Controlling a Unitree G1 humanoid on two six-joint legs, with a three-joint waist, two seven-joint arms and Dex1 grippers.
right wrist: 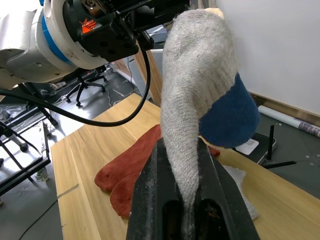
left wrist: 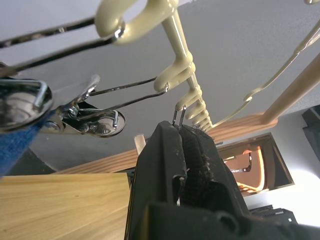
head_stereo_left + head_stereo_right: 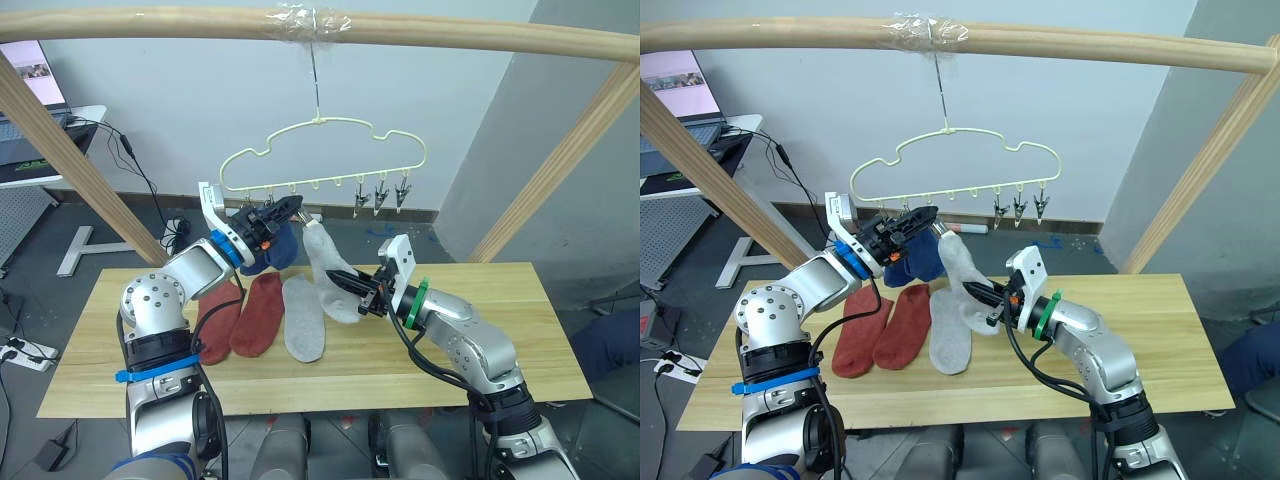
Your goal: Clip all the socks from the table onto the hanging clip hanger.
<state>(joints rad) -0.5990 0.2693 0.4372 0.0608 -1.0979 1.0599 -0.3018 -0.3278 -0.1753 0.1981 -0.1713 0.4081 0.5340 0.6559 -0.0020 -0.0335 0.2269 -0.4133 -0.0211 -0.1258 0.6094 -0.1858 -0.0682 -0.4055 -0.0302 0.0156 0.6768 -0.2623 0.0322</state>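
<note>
The right gripper [image 3: 352, 287] is clenched on one end of a light grey sock [image 3: 325, 262], which rises from its fingers up and to the left toward the clip hanger [image 3: 322, 160]; the sock's upper end lies beside the blue socks [image 3: 272, 248] hanging at the hanger's left end. The left gripper [image 3: 285, 209] is raised to the hanger's lower rail at about the third clip from the left, and in the left wrist view its fingers [image 2: 165, 150] are pressed together on the wire handles of a clip [image 2: 178, 114], apparently squeezing it open.

The step in hand looks like clipping this grey sock, with the left arm holding the clip open and the right feeding the fabric in. To do it well, the right gripper should lift the sock's free upper edge squarely into the open clip, deep enough that the teeth would bite into the knit rather than only its rim. The left fingers should keep their squeeze until the fabric is seated, then let go smoothly so the light hanger does not swing. Only after that should the right let the sock drop.

On the table [image 3: 500, 320], a second grey sock [image 3: 303, 318] lies flat with two rust-red socks [image 3: 240, 315] to its left, waiting. Three empty clips [image 3: 380, 198] hang at the hanger's right end.
</note>
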